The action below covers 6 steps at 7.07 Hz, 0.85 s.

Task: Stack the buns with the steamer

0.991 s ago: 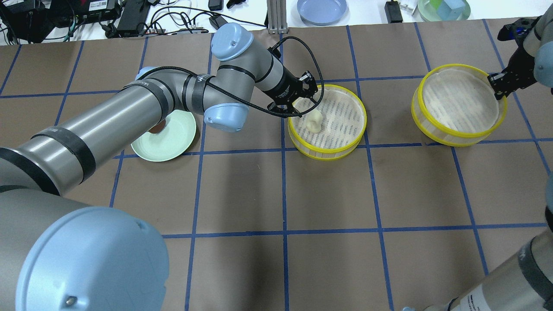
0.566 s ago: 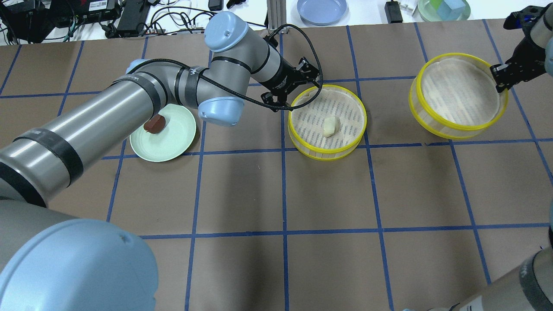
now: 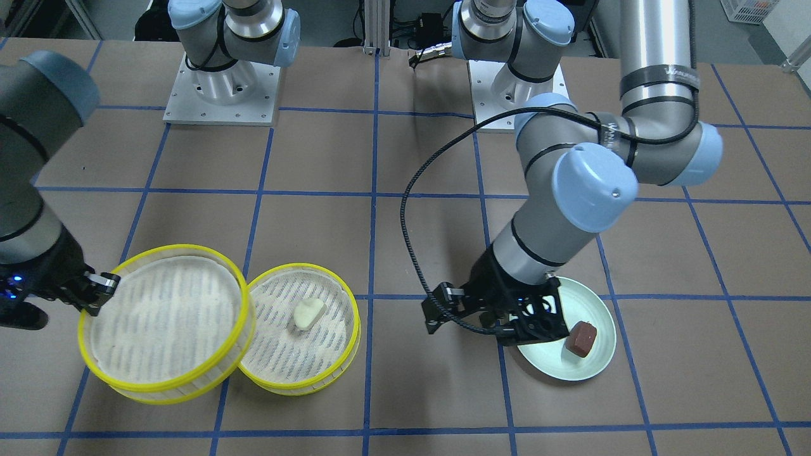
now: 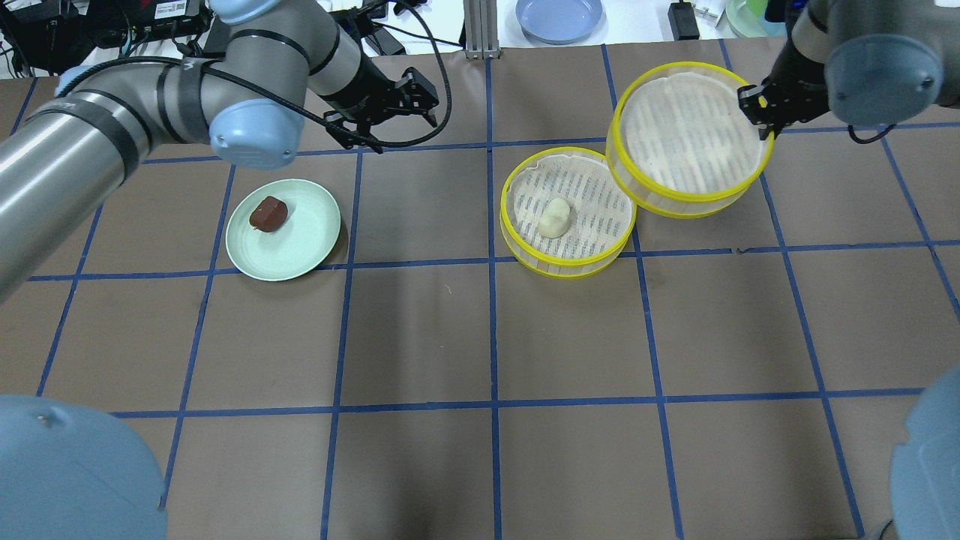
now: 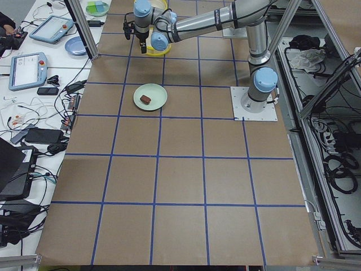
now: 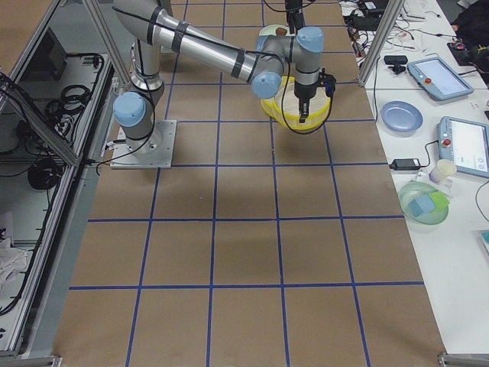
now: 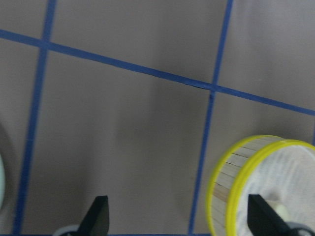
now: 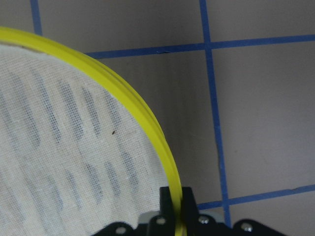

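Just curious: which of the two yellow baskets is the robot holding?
The empty basket, its rim pinched by the right gripper; the other basket holds the white bun.

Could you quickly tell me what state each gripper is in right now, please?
Left gripper: open, holding nothing.
Right gripper: closed on the rim of the empty steamer tray.

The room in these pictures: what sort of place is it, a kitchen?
Most likely a robotics lab, not a kitchen. Two robot arms are bolted to a table gridded with blue tape, control tablets and cables lie on the side bench, and the right end effector grips a steamer tier.
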Each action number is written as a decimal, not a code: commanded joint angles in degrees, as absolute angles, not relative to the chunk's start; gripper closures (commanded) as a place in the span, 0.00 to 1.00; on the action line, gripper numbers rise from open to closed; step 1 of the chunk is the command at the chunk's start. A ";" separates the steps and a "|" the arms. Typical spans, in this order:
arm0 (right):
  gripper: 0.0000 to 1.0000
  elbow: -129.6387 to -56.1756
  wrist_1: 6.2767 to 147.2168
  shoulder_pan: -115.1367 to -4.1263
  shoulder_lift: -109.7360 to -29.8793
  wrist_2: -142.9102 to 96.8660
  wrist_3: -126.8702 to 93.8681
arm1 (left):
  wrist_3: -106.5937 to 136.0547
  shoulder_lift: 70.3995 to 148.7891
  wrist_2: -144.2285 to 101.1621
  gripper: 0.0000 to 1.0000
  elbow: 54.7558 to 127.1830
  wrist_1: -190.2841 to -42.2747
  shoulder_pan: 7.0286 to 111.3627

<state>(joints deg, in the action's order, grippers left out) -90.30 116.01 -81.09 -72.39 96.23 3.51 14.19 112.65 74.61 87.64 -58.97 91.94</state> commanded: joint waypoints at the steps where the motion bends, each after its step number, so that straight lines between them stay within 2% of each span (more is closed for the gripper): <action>1: 1.00 -90.35 118.73 -88.15 -71.46 98.09 -6.12 | 4.77 111.62 84.15 0.00 87.89 -61.61 87.64; 6: 1.00 -90.79 116.21 -92.20 -68.20 95.45 -12.84 | -20.75 113.73 87.19 0.00 90.87 -61.70 78.95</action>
<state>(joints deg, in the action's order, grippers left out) -90.74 117.68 -91.95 -68.58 95.88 -12.59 -13.13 113.19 87.24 89.81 -61.77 81.31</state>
